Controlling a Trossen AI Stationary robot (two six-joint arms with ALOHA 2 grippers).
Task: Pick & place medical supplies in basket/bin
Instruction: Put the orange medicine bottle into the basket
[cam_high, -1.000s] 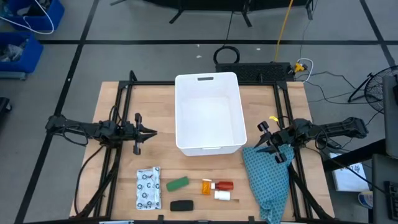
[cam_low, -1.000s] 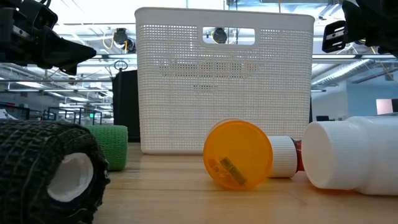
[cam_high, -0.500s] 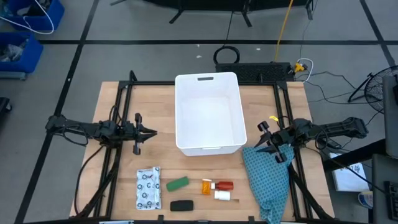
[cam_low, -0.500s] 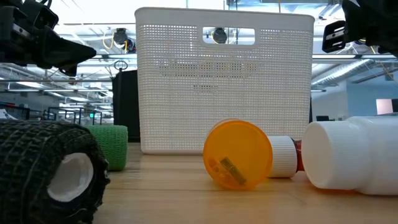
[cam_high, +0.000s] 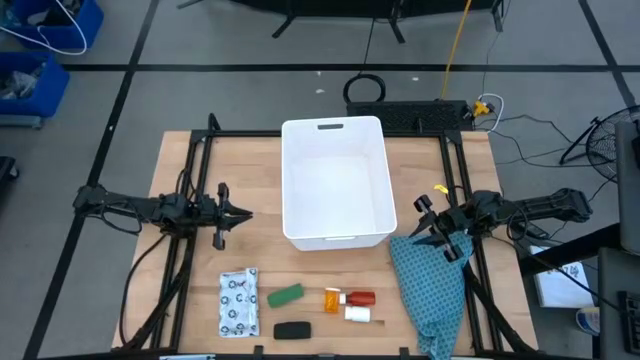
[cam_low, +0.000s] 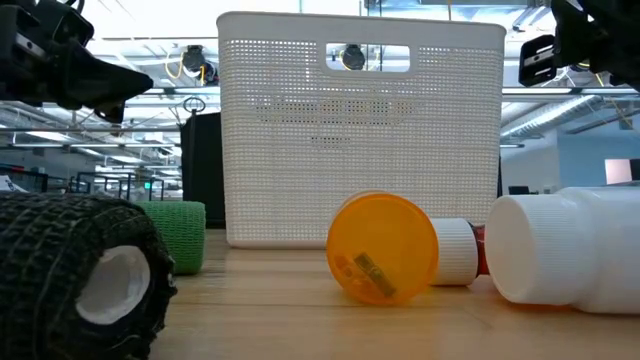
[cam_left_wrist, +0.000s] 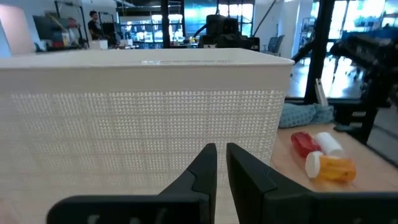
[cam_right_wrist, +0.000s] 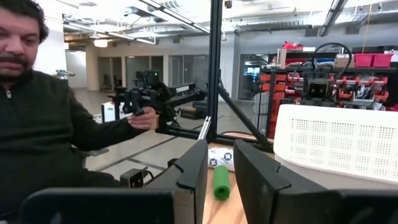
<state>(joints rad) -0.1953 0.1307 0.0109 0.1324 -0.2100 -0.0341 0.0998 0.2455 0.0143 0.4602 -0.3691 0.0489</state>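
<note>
The white basket (cam_high: 335, 180) stands at the table's middle, toward the far edge. The supplies lie in a row near the front edge: a white dotted packet (cam_high: 238, 302), a green oblong (cam_high: 286, 295), a black oblong (cam_high: 291, 330), an orange vial (cam_high: 331, 299), a red-and-white bottle (cam_high: 359, 298) and a small white bottle (cam_high: 357, 314). My left gripper (cam_high: 246, 212) hangs level to the left of the basket, pointing at its wall (cam_left_wrist: 143, 118), slightly open with nothing in it. My right gripper (cam_high: 411, 233) hangs off the basket's near right corner, narrowly open, nothing between its fingers (cam_right_wrist: 221, 165).
A teal patterned cloth (cam_high: 430, 285) lies on the table's right near part, under and in front of my right gripper, and droops over the edge. Black frame rails (cam_high: 190, 250) run along both sides of the table. A person (cam_right_wrist: 43, 124) is off the table's near left corner.
</note>
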